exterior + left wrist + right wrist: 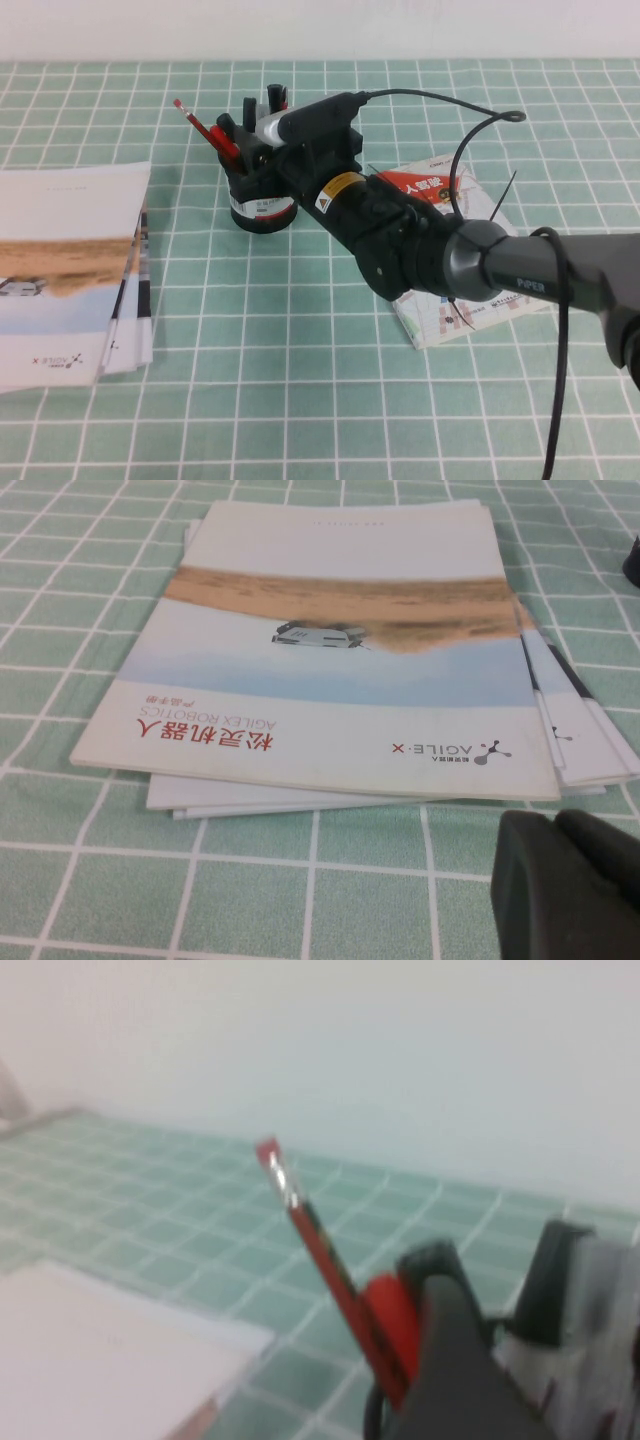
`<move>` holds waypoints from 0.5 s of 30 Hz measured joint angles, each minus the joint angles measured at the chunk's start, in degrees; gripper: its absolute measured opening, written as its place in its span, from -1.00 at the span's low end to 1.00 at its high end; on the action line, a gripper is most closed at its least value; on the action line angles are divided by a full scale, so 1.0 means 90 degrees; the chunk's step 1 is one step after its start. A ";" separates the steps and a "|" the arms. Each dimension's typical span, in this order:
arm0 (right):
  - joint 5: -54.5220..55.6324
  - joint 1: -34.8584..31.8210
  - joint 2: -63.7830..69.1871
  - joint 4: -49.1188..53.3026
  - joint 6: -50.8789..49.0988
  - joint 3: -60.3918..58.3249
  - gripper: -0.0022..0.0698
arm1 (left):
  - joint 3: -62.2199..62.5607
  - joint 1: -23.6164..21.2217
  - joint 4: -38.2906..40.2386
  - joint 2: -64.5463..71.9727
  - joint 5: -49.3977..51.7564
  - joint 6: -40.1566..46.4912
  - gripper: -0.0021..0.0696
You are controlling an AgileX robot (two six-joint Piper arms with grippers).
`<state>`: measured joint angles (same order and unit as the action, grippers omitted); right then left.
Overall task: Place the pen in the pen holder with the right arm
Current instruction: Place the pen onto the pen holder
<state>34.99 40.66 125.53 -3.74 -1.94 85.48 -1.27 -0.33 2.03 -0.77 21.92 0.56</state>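
High view: right gripper [262,125] above the pen holder [262,205], finger state unclear; left gripper [570,885] out of view.

The counter [300,400] is covered by a green cloth with a white grid. Standing on it toward the far side is the black mesh cylindrical pen holder [262,212], with a red-and-white label low on its front. Left of the pen holder lies a stack of white brochures [60,270]; right of it lies a red-and-white booklet [440,190].
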 joint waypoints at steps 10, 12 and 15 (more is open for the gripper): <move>-0.2921 0.0000 -0.1181 0.0284 -0.0259 0.0000 -0.16 | 0.0000 0.0000 0.0000 0.0000 0.0000 0.0000 -0.95; -0.3821 0.0013 -0.1568 0.0324 -0.0283 0.0000 -0.43 | 0.0000 0.0000 0.0000 0.0000 0.0000 0.0000 -0.95; -0.4876 0.0051 -0.2175 0.0415 -0.0283 0.0000 -0.81 | 0.0000 0.0000 0.0000 0.0000 0.0000 0.0000 -0.95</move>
<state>-8.90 41.13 105.96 0.00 -4.48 85.48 -1.27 -0.33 2.03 -0.77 21.92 0.56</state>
